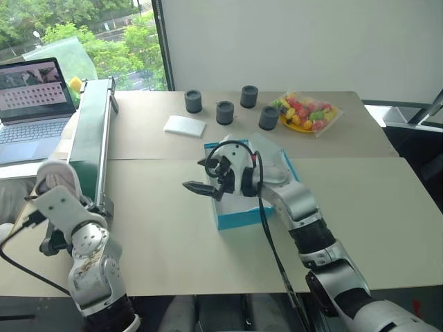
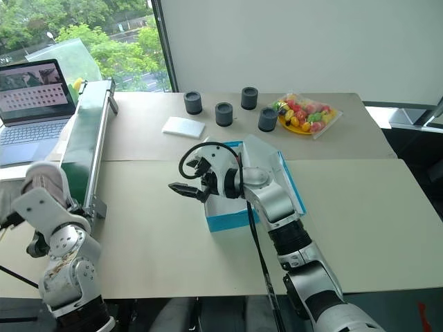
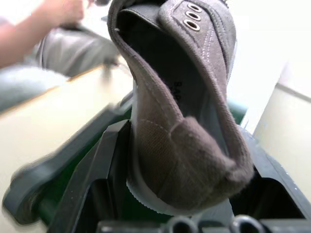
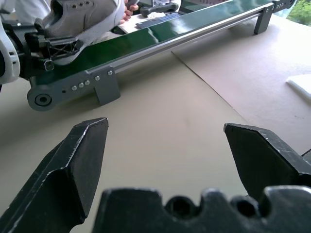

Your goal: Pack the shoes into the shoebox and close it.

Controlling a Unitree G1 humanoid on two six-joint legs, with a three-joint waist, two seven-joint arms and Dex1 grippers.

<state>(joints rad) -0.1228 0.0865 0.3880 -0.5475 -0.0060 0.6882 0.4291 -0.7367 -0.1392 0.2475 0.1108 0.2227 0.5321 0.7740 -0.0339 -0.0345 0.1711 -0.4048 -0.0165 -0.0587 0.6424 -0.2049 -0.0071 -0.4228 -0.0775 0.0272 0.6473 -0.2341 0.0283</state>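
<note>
**Shoe gripped at the conveyor, box waiting mid-bench**

Canvas makes up the shoe [image 3: 184, 111]: taupe woven cloth with stitched seams, metal eyelets near the tongue, a dark lining and a whitish ribbed sole edge. The left hand [image 3: 184, 204] is closed on its heel, one black finger [image 3: 104, 170] pressed against each side. In the right wrist view the same shoe [image 4: 82, 17] sits held just above the end of the conveyor [image 4: 160, 36], a long narrow unit with a glossy green belt, silver side rails and grey bolted brackets. Seen from the head, the left arm is at about 8 o'clock, beside the conveyor's near end [image 1: 86, 162].

The shoebox [image 1: 239, 214] lies near the middle of the bench [image 1: 159, 228], a rectangular bright blue cardboard carton with a white interior. The right hand [image 1: 204, 176] hovers over its 9 o'clock edge, pointing toward the conveyor, its two angular black fingers [image 4: 80, 160] spread wide apart and holding nothing.

The bench surface is matte beige, in panels with visible seams. Toward 12 o'clock stand four short dark grey cylinders [image 1: 225, 112], a flat white pad [image 1: 185, 125] and a clear crinkled bag of bright round pieces [image 1: 308, 114] on a yellow plate. At 10 o'clock, an open laptop [image 1: 31, 111]. A person's hand [image 4: 130, 8] shows beyond the conveyor.
</note>
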